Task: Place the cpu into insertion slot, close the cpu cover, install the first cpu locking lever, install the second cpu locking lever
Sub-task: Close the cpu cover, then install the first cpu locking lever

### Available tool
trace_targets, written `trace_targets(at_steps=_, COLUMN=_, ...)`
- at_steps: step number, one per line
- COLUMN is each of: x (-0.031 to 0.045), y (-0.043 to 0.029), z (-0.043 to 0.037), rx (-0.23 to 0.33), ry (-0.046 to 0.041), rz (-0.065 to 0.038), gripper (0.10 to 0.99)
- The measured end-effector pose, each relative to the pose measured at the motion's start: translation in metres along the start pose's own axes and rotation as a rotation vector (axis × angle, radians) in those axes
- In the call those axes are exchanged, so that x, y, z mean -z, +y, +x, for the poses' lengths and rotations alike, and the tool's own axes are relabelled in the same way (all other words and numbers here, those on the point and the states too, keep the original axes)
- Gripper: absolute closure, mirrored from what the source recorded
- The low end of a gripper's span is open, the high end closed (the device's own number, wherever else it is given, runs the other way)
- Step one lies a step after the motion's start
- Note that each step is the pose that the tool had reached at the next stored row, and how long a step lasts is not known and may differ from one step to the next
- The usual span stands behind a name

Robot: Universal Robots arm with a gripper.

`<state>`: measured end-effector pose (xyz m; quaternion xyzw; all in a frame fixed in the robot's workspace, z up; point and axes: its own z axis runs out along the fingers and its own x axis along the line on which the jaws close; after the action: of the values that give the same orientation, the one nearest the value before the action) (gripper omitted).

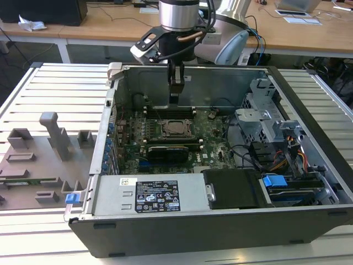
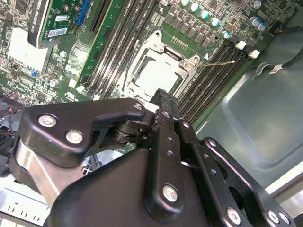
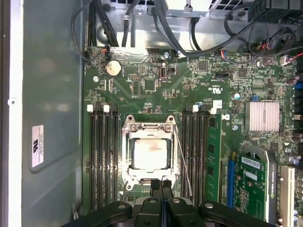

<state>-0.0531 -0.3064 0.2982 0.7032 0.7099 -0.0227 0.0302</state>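
**My gripper [image 3: 161, 183] at the cpu cover [image 3: 127, 158]**

With fingers [image 3: 156, 190] pressed together, holding nothing, I hang over one edge of that cover. The cpu [image 3: 150, 155] lies in its window; a thin wire lever [image 3: 182, 158] slants just beside it

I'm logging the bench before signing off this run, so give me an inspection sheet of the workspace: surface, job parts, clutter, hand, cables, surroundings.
Surface: slatted metal table carrying an open computer case.
Job's things: cpu sits in its socket; cpu cover lies flat around it; one thin locking lever angles out over the memory slots and looks unlatched.
Clutter: grey fixture blocks on the table at the exterior view's left.
Grippers: hand shut, nothing in it, hovering over the socket's edge.
Cables: black bundle at the board's edge; coloured leads by the drive bays.
Surroundings: wooden desks behind the table.
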Motion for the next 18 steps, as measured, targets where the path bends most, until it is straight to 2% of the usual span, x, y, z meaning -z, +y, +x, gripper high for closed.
trace_targets(at_steps=5, x=0.0082, y=0.0003, z=-0.0006, rx=0.0, ry=0.0, rz=0.001, gripper=0.98)
trace_targets(at_steps=18, x=0.0089, y=0.0003, z=-0.0007, rx=0.0, ry=0.0001, rz=0.001, gripper=0.98)
